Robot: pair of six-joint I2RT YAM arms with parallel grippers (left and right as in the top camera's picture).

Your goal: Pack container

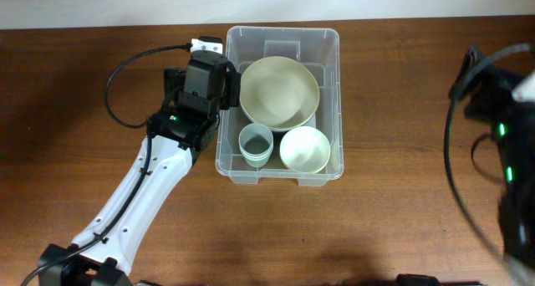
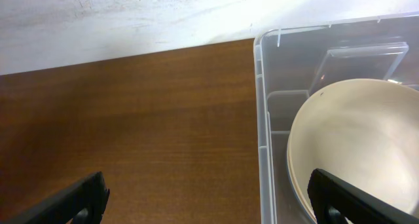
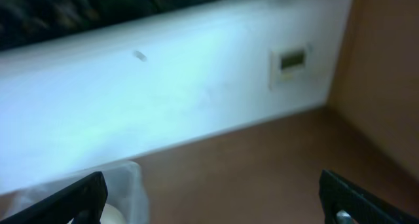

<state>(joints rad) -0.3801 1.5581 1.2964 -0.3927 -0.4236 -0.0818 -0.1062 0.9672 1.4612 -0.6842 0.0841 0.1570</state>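
The clear plastic container (image 1: pixel 330 48) stands at the table's middle back. Inside it are a large cream bowl (image 1: pixel 279 92), a small white bowl (image 1: pixel 304 148) and a small grey-blue cup (image 1: pixel 256 143). My left gripper (image 1: pixel 219 84) is open and straddles the container's left wall; in the left wrist view (image 2: pixel 208 201) one finger is over the table and the other over the large bowl (image 2: pixel 366 139), with the container wall (image 2: pixel 262 119) between them. My right gripper (image 3: pixel 209 204) is open and empty, far right, well clear of the container.
The brown wooden table (image 1: pixel 401 211) runs to a white wall (image 2: pixel 131 14) at the back. A black cable (image 1: pixel 125 68) loops behind the left arm. The right arm (image 1: pixel 506 135) is at the right edge of the overhead view.
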